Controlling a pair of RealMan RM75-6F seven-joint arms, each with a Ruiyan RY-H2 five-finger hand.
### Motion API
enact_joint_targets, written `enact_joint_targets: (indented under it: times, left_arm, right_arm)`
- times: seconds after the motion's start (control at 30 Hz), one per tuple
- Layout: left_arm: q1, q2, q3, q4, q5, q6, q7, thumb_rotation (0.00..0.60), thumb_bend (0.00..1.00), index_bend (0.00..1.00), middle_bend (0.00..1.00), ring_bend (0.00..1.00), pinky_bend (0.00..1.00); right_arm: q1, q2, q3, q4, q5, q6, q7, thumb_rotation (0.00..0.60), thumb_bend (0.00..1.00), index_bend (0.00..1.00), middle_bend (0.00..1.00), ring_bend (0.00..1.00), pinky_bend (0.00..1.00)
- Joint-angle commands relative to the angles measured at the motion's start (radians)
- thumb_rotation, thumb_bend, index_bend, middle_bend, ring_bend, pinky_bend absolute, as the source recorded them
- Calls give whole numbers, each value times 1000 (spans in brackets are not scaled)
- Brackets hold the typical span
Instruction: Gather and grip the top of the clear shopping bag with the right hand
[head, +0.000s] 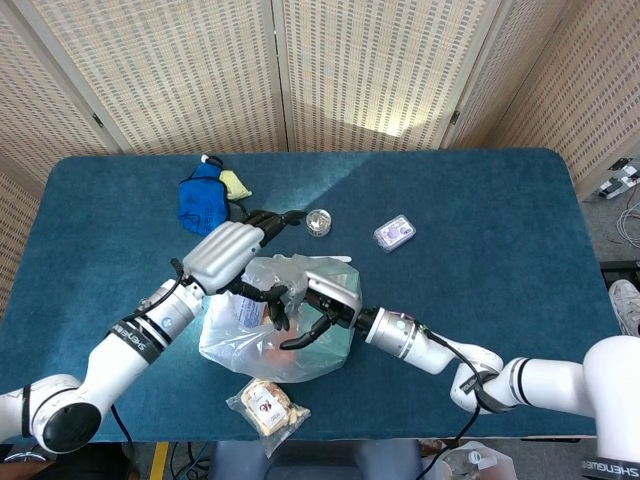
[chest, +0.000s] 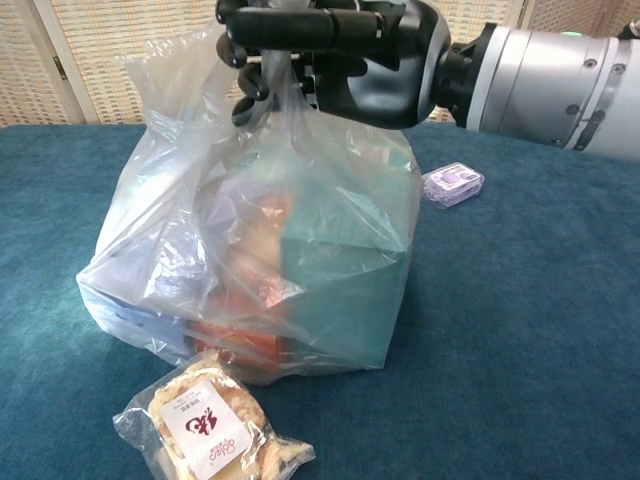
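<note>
One blue-covered desk carries everything. Clear plastic shopping bag, stuffed with teal box and orange packets, sits near front edge. Right robot hand over bag top, dark fingers curled around bunched plastic. Left robot hand just beside bag, fingers extended, holding nothing. Wrapped snack packet touches bag's front. Small lilac case well apart.

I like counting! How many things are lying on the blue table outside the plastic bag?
At least 5: a blue pouch and a small yellow item at the back left, a small round tin, a purple case, and a snack packet in front. Others may hide behind the bag.
</note>
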Motion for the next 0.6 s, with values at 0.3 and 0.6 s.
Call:
enact_joint_targets:
  times: [0.3,0.6]
  left_arm:
    - [130,106,9,-17,125,93,-80,600,220,19,124,95,55]
    - [280,108,66,4,333,282,-64,600,220,25,124,95,55]
  right_arm:
    - [-11,2,22,23,6,11,216,600,0,650,682,681,587]
    - [-16,6,42,21,33,-1,438,600,0,704,720,720,668]
